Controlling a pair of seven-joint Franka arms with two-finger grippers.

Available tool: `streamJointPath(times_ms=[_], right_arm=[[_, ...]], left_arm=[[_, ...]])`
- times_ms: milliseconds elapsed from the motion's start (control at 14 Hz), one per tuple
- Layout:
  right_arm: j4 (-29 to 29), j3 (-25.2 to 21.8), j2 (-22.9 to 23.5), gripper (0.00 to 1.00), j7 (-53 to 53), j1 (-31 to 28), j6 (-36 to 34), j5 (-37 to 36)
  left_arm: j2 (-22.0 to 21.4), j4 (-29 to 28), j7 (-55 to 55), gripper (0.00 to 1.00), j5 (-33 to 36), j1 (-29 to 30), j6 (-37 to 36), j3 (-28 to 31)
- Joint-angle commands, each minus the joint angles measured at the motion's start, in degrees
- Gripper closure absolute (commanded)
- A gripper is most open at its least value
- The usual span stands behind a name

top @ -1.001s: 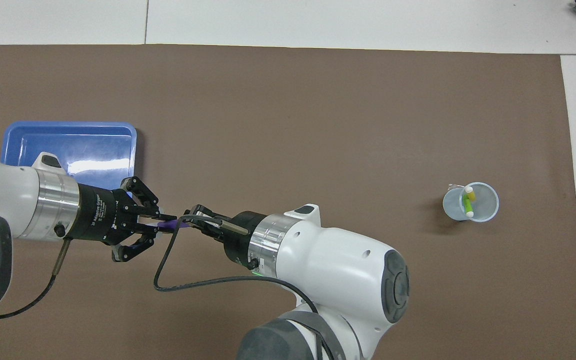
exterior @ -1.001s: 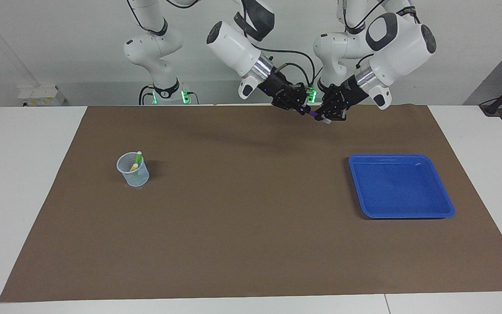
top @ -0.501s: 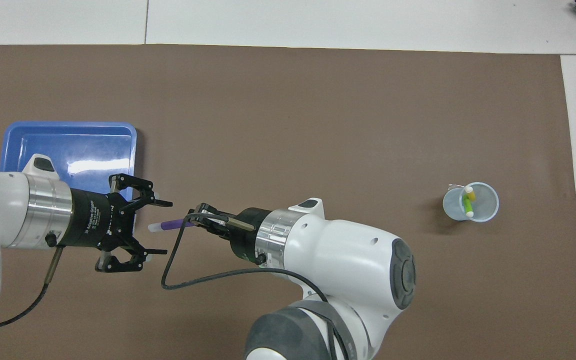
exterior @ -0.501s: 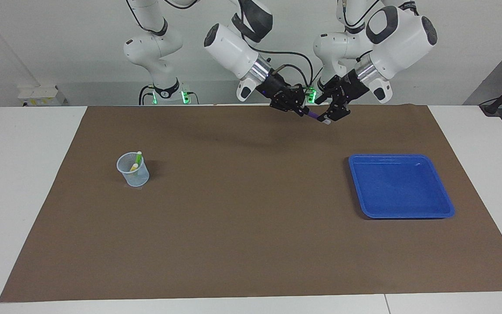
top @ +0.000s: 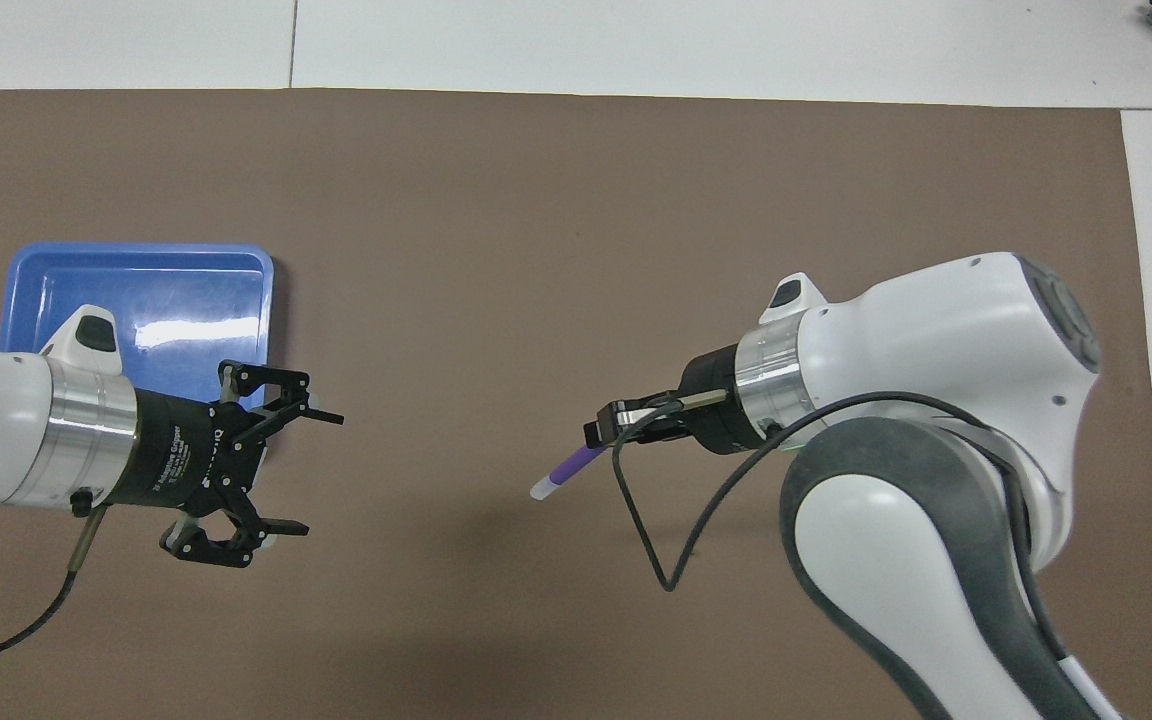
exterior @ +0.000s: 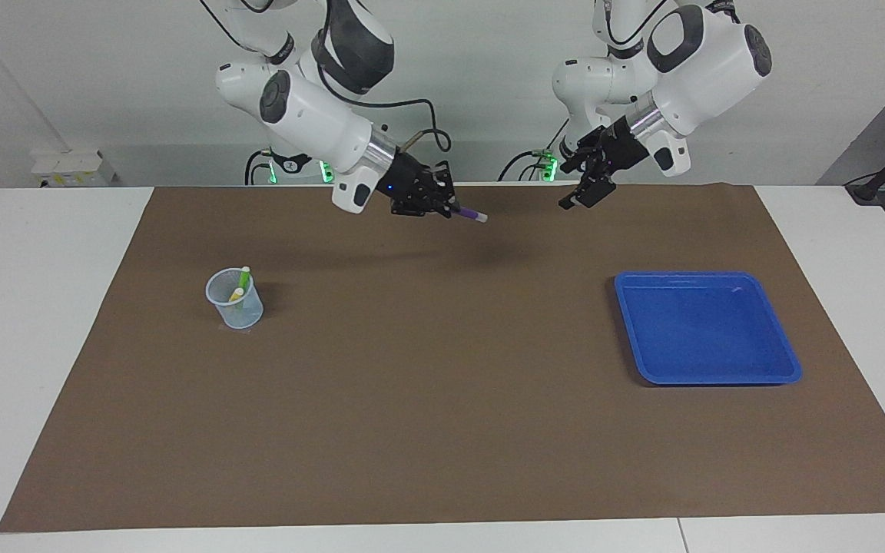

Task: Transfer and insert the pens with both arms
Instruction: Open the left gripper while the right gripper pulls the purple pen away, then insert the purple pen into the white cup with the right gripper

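- Right pincer (top: pixel 596 437) is clamped on the purple pen (top: pixel 566 471), held in the air over the brown mat (exterior: pixel 442 399) near the robots' edge, its pale end pointing toward the left arm's end of the tabletop (exterior: pixel 43 307).
- Left pincer (top: pixel 301 470) hangs with its fingers (top: pixel 321 415) spread wide and holding nothing, over the mat just beside the blue tray (exterior: pixel 707 326).
- Green pen (exterior: pixel 243 278) and yellow pen (exterior: pixel 236 294) stand tilted in the clear cup (exterior: pixel 235 299) toward the right arm's end, well apart from the tray.
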Motion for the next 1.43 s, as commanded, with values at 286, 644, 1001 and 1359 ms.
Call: streamJointPath(times_ms=[286,644,1001,1359], right_arm=[[8.2,0.8,-1.9,1.00,-32.4,-11.9,-24.0,-28.5],[7.6,0.8,-1.8,1.00,-62.0,-12.3,-15.5,-50.5],[-1.8,0.9,-2.8,1.00,-67.8,-16.0,-0.8,-51.9],[-8.5,0.8,-5.4,1.00,-67.1,-19.2,-0.4,-51.6]], left_arm=[[-2.5,-1.7,33.6,0.00,14.4,3.6,-7.5,0.1],[-1.7,0.0,61.9,0.00,22.7,12.2,-7.4,0.1],[2.4,9.2,68.8,0.00,29.2,16.3,-7.4,0.1],[2.9,11.2,68.2,0.00,29.9,15.5,-3.4,0.0]])
